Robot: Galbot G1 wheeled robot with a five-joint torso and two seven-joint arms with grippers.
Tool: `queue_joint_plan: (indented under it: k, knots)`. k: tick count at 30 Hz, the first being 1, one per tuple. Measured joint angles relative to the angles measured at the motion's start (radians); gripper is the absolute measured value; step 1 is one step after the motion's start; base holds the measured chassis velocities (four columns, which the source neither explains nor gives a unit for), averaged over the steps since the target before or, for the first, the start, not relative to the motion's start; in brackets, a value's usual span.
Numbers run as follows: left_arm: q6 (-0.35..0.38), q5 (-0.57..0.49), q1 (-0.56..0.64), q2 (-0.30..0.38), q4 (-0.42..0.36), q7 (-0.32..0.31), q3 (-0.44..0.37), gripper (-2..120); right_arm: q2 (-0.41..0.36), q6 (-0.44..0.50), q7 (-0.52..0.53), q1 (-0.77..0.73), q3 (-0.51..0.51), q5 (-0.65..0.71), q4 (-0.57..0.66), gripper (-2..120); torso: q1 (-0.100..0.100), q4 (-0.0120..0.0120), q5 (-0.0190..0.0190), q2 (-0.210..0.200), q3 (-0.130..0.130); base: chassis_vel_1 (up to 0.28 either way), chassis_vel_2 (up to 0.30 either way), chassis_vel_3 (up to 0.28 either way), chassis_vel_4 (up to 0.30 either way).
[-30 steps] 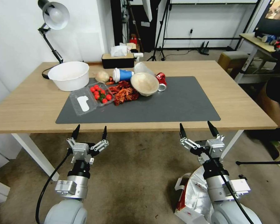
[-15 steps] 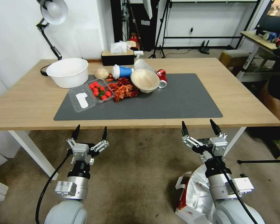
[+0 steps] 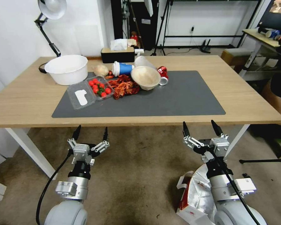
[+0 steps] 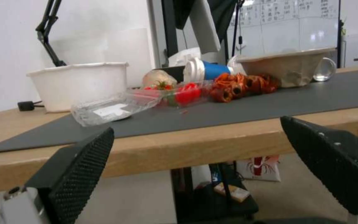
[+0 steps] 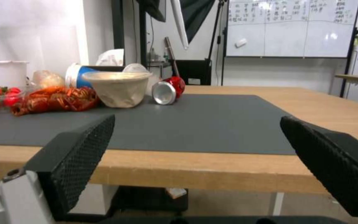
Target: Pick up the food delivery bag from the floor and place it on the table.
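Observation:
The food delivery bag (image 3: 193, 193), white with a red side and silver foil lining, lies on the floor (image 3: 137, 175) at the lower right, partly hidden behind my right arm. The table (image 3: 246, 103) has a light-wood top with a dark grey mat (image 3: 178, 100). My left gripper (image 3: 91, 132) is open, held just below and in front of the table's near edge. My right gripper (image 3: 200, 126) is open too, at the same height, above the bag. In the wrist views each pair of fingers (image 4: 79, 168) (image 5: 75, 161) stands wide apart, facing the table edge.
On the table's left and middle lie a white bowl (image 3: 66, 68), a clear box of tomatoes (image 3: 93, 90), red crayfish (image 3: 123, 89), a blue cup (image 3: 121, 68), a paper bowl (image 3: 145, 77) and a red can (image 3: 162, 75). A desk lamp (image 3: 50, 9) stands at the back left. The mat's right end is bare.
The whole head view has shifted: the table shows slightly higher and wider, so the camera moved. Both grippers keep their pose, open.

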Motion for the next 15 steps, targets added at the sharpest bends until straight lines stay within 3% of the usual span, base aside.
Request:
queue_joint_plan:
  k: [15]
  knots:
    - [0.001,0.001,0.0,-0.004,0.0,0.0,0.002,100,0.008,0.018,-0.005,-0.005,-0.004,-0.003,-0.014,100,-0.027,0.0,0.0,-0.067,-0.04,0.0,0.0,0.0,0.0]
